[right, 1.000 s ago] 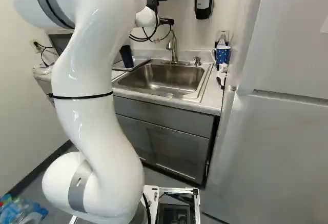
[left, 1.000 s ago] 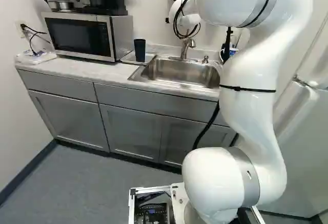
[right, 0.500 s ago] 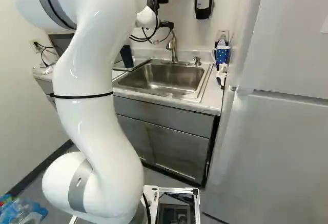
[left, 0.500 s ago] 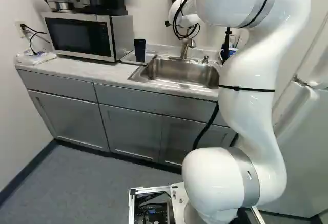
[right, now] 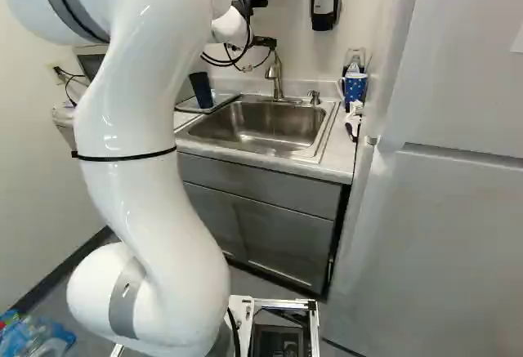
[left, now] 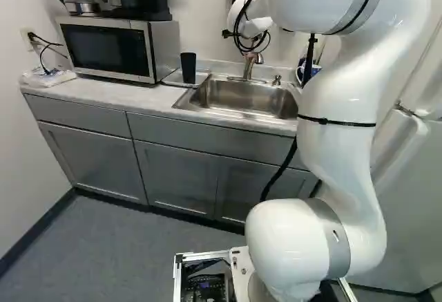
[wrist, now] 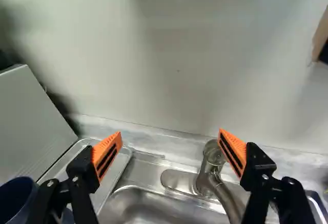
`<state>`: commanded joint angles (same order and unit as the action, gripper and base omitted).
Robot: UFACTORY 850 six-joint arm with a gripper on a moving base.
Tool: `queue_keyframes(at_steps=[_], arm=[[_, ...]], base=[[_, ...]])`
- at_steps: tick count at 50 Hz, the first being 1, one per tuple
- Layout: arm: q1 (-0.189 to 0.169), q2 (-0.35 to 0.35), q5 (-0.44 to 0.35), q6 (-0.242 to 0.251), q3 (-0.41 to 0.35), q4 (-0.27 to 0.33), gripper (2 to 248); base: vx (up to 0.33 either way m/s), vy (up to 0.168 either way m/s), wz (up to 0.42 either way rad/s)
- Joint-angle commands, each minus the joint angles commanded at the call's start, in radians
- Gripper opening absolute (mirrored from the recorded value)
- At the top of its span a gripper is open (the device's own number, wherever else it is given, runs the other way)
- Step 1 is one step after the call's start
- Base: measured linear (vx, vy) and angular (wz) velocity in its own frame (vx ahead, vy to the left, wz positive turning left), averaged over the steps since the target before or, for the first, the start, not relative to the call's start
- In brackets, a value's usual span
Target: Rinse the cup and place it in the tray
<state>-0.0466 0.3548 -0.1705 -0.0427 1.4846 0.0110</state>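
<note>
The tall, dark-blue, tapered cup (left: pixel 188 69) is standing upright on the shallow silvery metal tray (wrist: pixel 115 170) beside the stainless-steel sink (left: pixel 242 97), its long axis running vertically, its mouth facing up. The black two-fingered gripper (right: pixel 265 42) is holding its orange-padded fingers (wrist: pixel 107 152) wide apart, released.

Dark blue cup (left: pixel 188 68), white-spotted blue mug (right: pixel 355 88)

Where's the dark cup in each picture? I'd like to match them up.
Left base view: the dark cup is between the microwave and the sink.
Right base view: left of the sink, against the wall side.
Wrist view: partly visible beside the open tool, on the microwave side.
Shared landmark: the faucet.
</note>
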Motion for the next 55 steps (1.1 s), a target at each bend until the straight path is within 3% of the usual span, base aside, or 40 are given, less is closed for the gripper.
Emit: queue_keyframes(at_steps=[11, 32, 55], arm=[[0.000, -0.025, 0.008, 0.000, -0.030, 0.000, 247], [-0.010, -0.067, -0.066, 0.000, -0.078, 0.000, 247], [-0.036, -0.172, -0.066, 0.000, -0.195, 0.000, 247]], base=[[0.000, 0.000, 0.000], [0.000, 0.000, 0.000], [0.000, 0.000, 0.000]])
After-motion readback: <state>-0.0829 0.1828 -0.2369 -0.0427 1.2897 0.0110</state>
